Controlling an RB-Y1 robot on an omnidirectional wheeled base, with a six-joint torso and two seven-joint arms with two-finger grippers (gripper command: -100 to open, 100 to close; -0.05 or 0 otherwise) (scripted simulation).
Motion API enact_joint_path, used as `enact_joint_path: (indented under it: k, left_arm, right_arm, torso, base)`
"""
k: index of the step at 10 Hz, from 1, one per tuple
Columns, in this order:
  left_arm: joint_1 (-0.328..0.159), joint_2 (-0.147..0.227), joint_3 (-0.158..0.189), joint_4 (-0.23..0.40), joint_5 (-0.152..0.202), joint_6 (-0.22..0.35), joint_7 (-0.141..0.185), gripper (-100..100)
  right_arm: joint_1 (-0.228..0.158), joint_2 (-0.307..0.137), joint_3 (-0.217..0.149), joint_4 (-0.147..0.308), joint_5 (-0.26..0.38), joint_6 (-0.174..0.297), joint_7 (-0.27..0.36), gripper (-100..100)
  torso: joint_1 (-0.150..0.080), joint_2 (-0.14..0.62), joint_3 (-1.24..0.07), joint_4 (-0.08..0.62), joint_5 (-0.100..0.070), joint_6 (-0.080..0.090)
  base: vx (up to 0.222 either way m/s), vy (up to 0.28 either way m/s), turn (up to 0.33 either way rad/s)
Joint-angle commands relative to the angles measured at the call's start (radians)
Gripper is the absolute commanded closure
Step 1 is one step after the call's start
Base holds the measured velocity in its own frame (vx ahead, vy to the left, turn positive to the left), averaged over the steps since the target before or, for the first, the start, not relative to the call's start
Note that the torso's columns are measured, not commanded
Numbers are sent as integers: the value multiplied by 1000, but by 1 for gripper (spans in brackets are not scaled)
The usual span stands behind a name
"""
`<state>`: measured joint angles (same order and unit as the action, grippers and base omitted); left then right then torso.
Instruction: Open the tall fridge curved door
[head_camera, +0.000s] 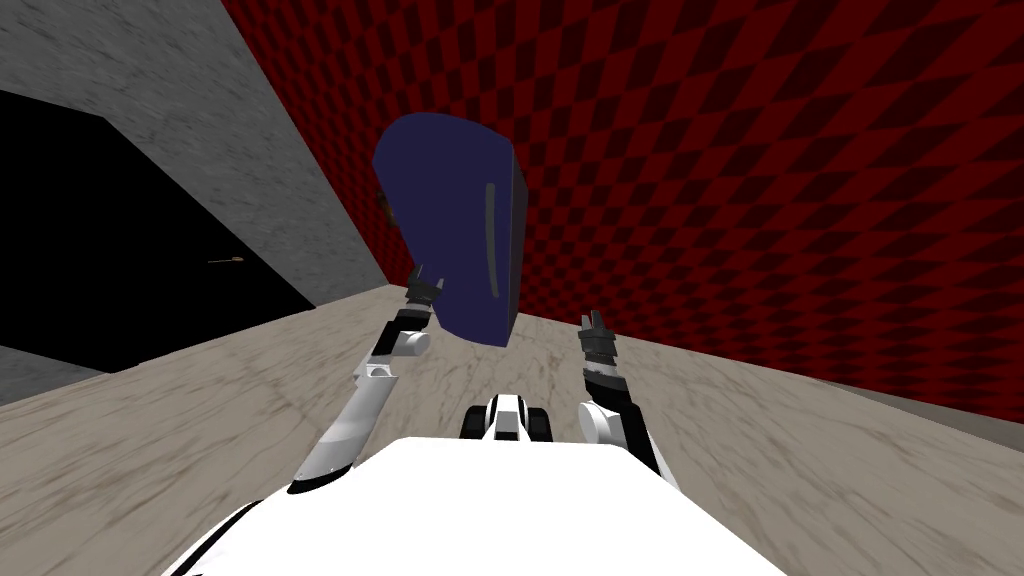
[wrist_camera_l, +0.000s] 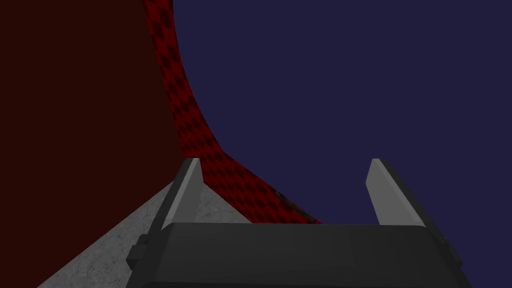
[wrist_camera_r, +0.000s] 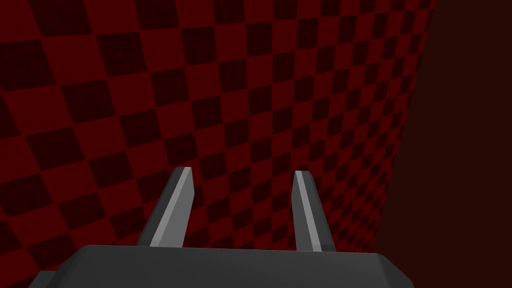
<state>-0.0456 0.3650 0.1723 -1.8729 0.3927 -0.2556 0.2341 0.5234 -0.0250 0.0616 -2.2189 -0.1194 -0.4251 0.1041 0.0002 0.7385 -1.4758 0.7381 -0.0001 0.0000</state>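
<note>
The tall fridge (head_camera: 450, 230) is dark navy with a curved front and a thin grey vertical handle (head_camera: 491, 240); it stands against the red checkered wall. My left gripper (head_camera: 423, 282) is raised at the fridge's lower left side, close to its curved face, fingers wide open with nothing between them. In the left wrist view the navy fridge surface (wrist_camera_l: 350, 100) spreads just beyond the open left gripper (wrist_camera_l: 285, 185). My right gripper (head_camera: 596, 322) is up to the right of the fridge, apart from it. In the right wrist view the right gripper (wrist_camera_r: 243, 200) stands open and empty.
The red checkered wall (head_camera: 750, 180) runs behind and to the right of the fridge. A grey wall (head_camera: 230, 140) lies to the left, with a black area (head_camera: 120, 250) beyond its edge. Pale mottled floor (head_camera: 200, 420) spreads around me.
</note>
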Motion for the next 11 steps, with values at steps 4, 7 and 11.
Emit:
enact_joint_path:
  k: [4,7,11]
  left_arm:
    - [-155,80,32,154,104,82,21,-100]
    - [-224,105,43,228,137,108,26,-100]
    - [-316,153,68,323,198,159,33,-100]
  right_arm:
    - [0,0,0,0,0,0,0,0]
    - [0,0,0,0,0,0,0,0]
    - [0,0,0,0,0,0,0,0]
  torso:
    - [0,0,0,0,0,0]
    - [-1,-2,-1,0,0,0]
    - [3,2,1,1,1,0]
  base:
    - [41,-129,26]
    - [55,-130,28]
    - [36,-110,21]
